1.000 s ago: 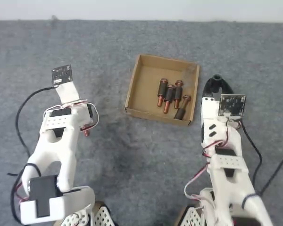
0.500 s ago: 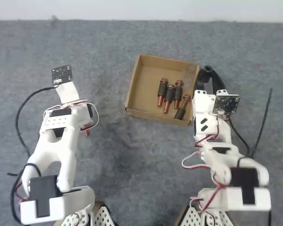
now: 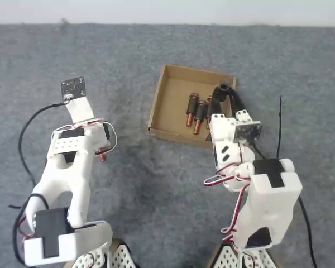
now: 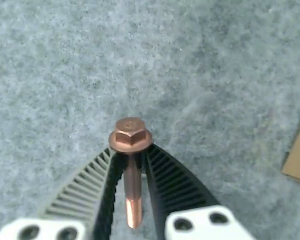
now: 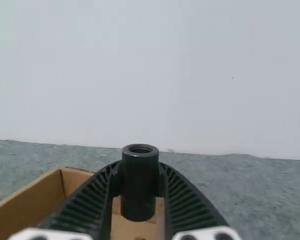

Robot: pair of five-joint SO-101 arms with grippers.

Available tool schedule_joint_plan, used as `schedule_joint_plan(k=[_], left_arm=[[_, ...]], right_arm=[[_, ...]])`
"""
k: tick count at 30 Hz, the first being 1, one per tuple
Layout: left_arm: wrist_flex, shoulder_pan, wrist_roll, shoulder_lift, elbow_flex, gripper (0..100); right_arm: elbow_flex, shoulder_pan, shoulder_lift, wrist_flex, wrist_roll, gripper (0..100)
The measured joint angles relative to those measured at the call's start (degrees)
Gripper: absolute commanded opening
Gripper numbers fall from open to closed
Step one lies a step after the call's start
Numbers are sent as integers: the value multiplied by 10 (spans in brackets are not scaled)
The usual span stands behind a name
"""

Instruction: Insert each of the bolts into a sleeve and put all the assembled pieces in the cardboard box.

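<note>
A copper-coloured hex-head metal bolt (image 4: 133,172) gleams orange-brown. The left gripper (image 4: 131,150) has black fingers (image 4: 85,197) patterned with fine parallel ribs, on white base plates. The flat felt table surface (image 4: 200,65) is grey, mottled with lighter and darker flecks. The right gripper (image 5: 139,172) has the same black ribbed fingers (image 5: 187,202). The matte metal cylinder sleeve (image 5: 139,185) is near black. The open square cardboard box (image 3: 166,103) is plain tan. The assembled pieces (image 3: 200,113) show copper ends and dark middles. The left arm (image 3: 67,178) and right arm (image 3: 268,201) are white with black motor blocks (image 3: 50,223). The back wall (image 5: 150,65) is plain white.
</note>
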Motion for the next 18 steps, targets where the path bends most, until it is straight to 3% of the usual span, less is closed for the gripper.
schedule_joint_plan(k=[10, 18], left_arm=[[-14, 0, 0, 0, 5, 11], [-14, 0, 0, 0, 5, 11]], right_arm=[[133, -39, 4, -109, 0, 6], [193, -59, -3, -122, 0, 6]])
